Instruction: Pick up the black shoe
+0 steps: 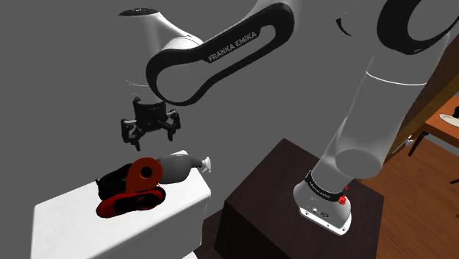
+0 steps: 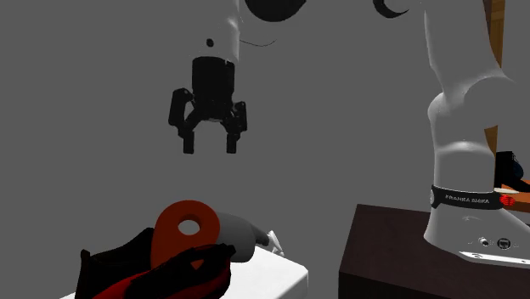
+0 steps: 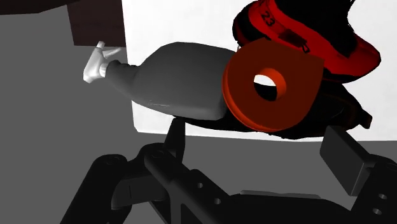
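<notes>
The black shoe (image 1: 118,185) with a red sole lies on its side on a white block (image 1: 66,221). A red-orange disc with a round hole (image 1: 145,174) leans against it, and a grey spray bottle (image 1: 178,169) lies just behind. My gripper (image 1: 149,134) hangs open in the air above them, touching nothing. In the second exterior view the gripper (image 2: 209,144) is well above the shoe (image 2: 170,273) and the disc (image 2: 185,228). In the wrist view the shoe (image 3: 299,35), disc (image 3: 270,86) and bottle (image 3: 178,79) lie beyond the spread fingers (image 3: 343,156).
The bottle's white nozzle (image 1: 205,162) points toward the dark brown stand (image 1: 279,199) that carries the arm's base. The white block's edge (image 2: 284,272) drops off near the stand. A wooden table (image 1: 449,121) stands at the shoulder view's far right.
</notes>
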Available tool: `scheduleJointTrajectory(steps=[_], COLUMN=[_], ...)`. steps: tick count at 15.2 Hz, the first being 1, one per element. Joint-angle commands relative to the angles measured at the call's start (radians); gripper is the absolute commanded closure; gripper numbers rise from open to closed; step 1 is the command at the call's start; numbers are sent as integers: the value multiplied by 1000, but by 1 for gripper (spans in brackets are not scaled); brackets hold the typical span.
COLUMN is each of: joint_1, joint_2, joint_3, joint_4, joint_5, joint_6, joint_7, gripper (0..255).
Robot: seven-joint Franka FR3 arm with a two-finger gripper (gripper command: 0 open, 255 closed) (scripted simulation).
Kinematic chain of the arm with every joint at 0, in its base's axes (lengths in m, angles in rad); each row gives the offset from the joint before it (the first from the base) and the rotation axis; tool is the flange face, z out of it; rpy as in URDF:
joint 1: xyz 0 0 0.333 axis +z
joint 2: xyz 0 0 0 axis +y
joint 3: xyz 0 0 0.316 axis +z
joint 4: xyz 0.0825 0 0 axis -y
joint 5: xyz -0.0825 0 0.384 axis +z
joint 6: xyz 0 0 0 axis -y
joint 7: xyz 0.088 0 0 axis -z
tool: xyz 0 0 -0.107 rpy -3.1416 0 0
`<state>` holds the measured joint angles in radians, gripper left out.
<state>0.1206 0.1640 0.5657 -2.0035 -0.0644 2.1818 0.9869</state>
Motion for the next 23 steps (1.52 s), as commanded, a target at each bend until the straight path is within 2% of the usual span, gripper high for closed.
scheduleJointTrajectory(steps=[1,8,15,23], joint_1=[31,182,342,348], joint_2=[97,399,716,767], joint_3=[-6,-68,-135,-150], joint_4=[78,378,799,785], joint_5=[-66,-215,-281,-297], joint_6=[0,-44,-159,-95], joint_7=[64,211,263,270], gripper=[0,0,0,0])
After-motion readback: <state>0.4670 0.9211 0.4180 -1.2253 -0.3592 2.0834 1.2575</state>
